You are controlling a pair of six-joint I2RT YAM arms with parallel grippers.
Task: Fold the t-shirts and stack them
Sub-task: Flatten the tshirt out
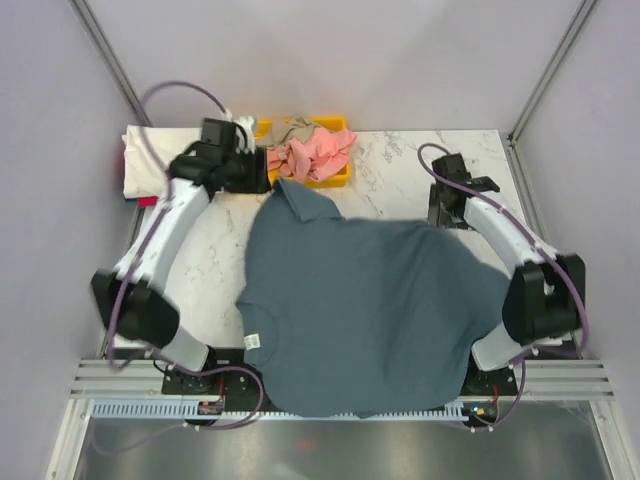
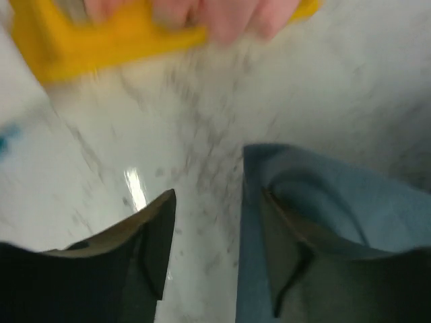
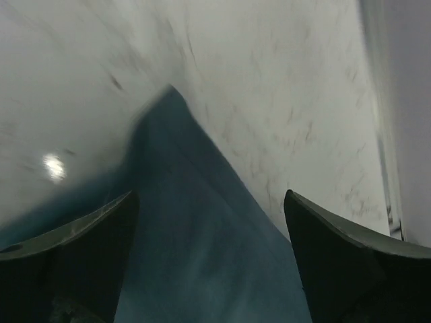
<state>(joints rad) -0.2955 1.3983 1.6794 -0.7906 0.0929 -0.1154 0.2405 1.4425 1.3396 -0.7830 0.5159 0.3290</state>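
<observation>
Marbled white worktop (image 1: 400, 165) sitting inside pale lilac walls (image 1: 330, 50). Large dark slate-blue t-shirt (image 1: 370, 310) lying spread across it, hem overhanging near edge. Yellow plastic bin (image 1: 332, 178) holding salmon-pink shirts (image 1: 315, 150) at far edge. Left tool (image 2: 215, 202) standing apart, shirt corner loose beyond one finger. Right tool (image 3: 210, 198) gaping wide above blue cloth.

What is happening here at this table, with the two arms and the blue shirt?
Two robot arms are working on a large slate-blue t-shirt, spread out on the marble table. The left gripper and the right gripper both stand open at its far edge. A pink shirt lies crumpled in the yellow bin behind it.
</observation>
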